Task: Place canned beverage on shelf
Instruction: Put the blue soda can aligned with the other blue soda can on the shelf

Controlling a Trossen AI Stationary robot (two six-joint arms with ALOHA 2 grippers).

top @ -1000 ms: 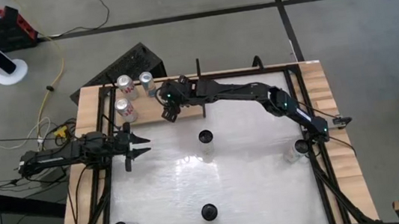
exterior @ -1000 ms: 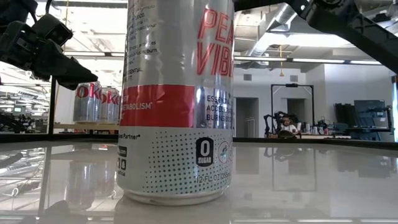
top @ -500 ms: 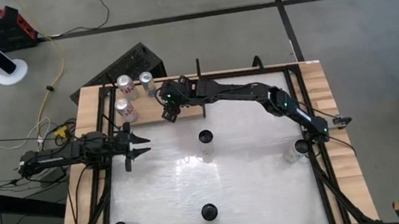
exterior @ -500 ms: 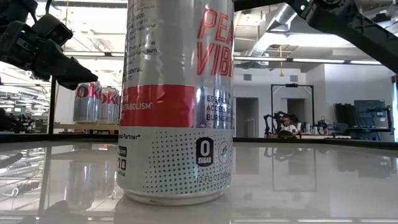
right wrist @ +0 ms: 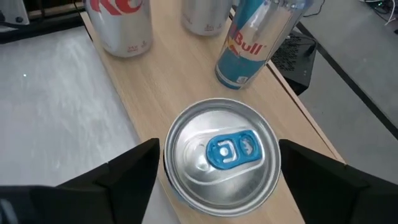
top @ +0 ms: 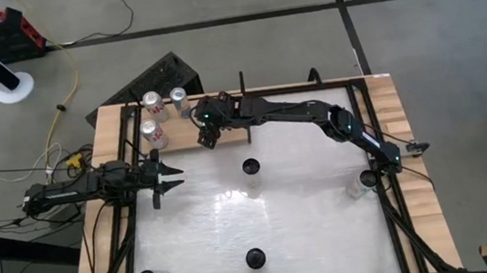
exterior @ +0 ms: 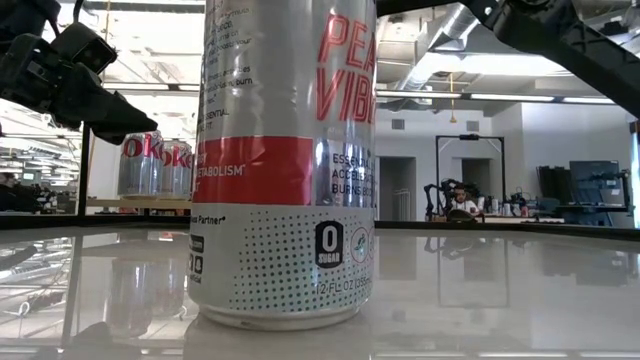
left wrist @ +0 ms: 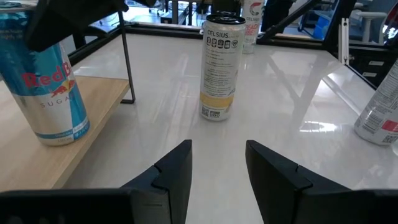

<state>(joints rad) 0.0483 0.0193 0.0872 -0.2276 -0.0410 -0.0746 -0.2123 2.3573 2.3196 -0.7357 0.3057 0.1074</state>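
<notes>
With the can [right wrist: 221,154] standing on the shelf [right wrist: 152,81], our right pincer [right wrist: 217,171] spread clear of it, we should lift straight up; the left pincer [left wrist: 217,165] waits apart, empty.

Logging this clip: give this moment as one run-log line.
right gripper: fingers open around can standing on shelf | left gripper: open, empty, over table | shelf: three other cans
</notes>
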